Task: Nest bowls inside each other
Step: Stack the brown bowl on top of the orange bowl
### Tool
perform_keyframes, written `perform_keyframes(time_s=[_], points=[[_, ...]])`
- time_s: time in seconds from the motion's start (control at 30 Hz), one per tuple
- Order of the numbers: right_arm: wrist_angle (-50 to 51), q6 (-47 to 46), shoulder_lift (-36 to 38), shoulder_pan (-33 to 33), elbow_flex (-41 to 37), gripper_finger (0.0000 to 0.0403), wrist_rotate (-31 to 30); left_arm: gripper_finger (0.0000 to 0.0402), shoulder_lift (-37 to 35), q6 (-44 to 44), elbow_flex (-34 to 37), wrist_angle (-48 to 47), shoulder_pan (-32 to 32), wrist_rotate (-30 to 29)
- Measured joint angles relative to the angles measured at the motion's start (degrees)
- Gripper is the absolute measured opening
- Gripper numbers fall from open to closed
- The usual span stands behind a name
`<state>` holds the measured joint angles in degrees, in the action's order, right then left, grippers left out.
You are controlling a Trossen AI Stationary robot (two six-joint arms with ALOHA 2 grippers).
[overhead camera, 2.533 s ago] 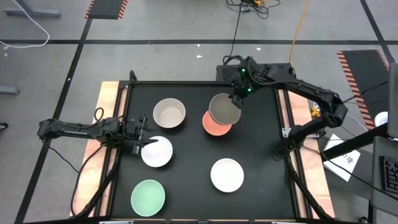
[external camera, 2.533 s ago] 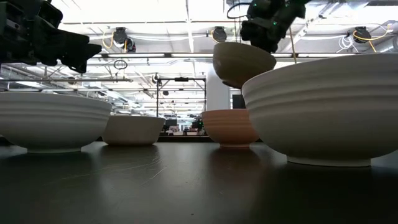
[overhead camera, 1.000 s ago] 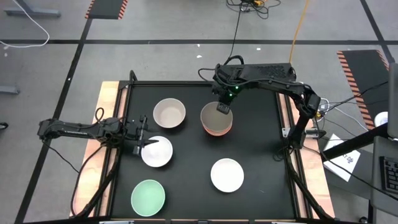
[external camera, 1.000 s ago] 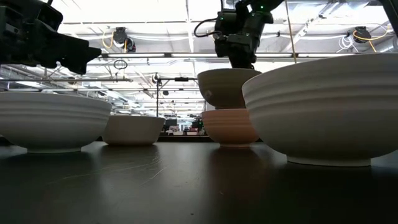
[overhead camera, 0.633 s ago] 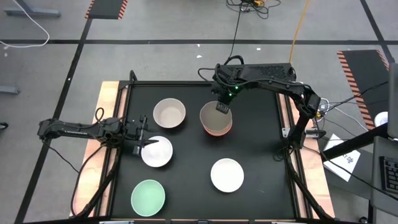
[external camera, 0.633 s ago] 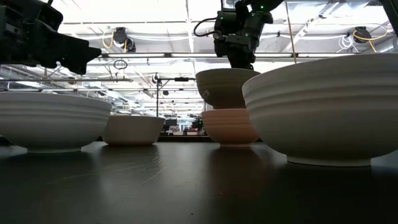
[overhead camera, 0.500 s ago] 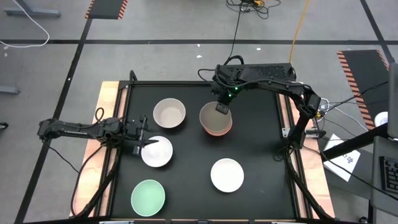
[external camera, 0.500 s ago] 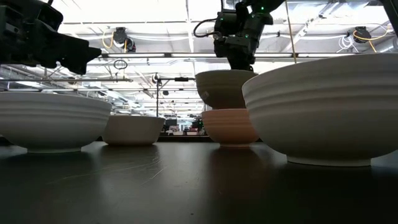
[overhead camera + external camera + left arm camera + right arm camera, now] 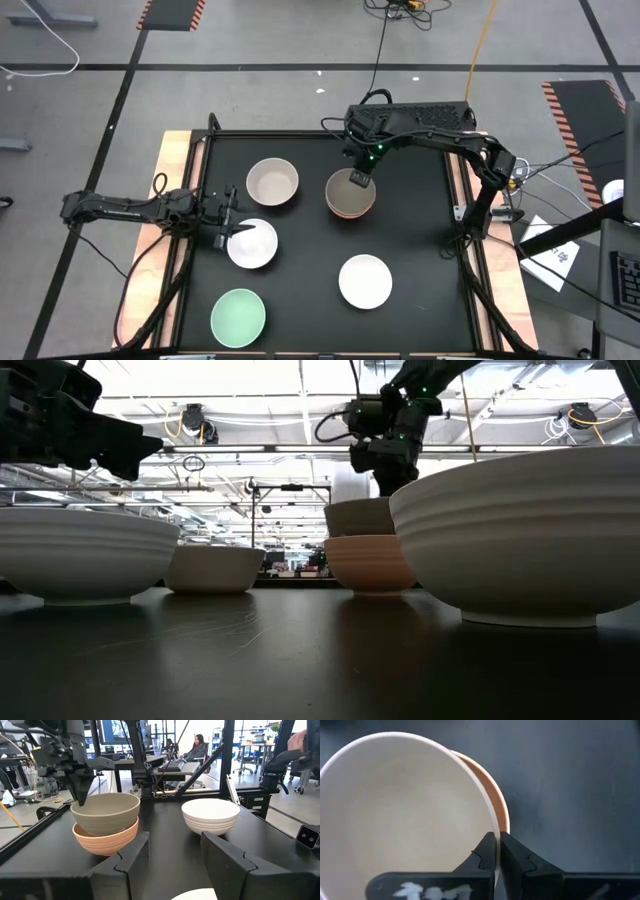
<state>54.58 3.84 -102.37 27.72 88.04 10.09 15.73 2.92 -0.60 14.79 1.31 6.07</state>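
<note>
Black table (image 9: 420, 250) carries six bowls.

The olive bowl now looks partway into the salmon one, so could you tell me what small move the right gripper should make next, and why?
Probably lower the right gripper further before opening it. The olive bowl is still held high in the salmon bowl, and the fingers pinch its rim on the far side, so the bowl must go lower before release. The left gripper waits over a white bowl.
</note>
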Motion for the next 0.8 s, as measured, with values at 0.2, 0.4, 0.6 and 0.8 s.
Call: perform_keyframes(time_s=[0.2, 0.4, 0.6, 0.8], points=[[-4.0, -0.6, 0.0, 0.1, -3.2, 0.0002, 0.1, 0.0182, 0.0, -0.1, 0.0, 0.0, 0.0, 0.0], [-5.8, -1.2, 0.0, 0.9, -6.3, 0.0002, 0.3, 0.0182, 0.0, -0.5, 0.0, 0.0, 0.0, 0.0], [-6.2, -1.6, 0.0, 1.2, -6.7, 0.0002, 0.4, 0.0182, 0.0, -0.4, 0.0, 0.0, 0.0, 0.0], [-7.5, -2.9, 0.0, 1.2, -6.7, 0.0002, 0.4, 0.0182, 0.0, -0.6, 0.0, 0.0, 0.0, 0.0]])
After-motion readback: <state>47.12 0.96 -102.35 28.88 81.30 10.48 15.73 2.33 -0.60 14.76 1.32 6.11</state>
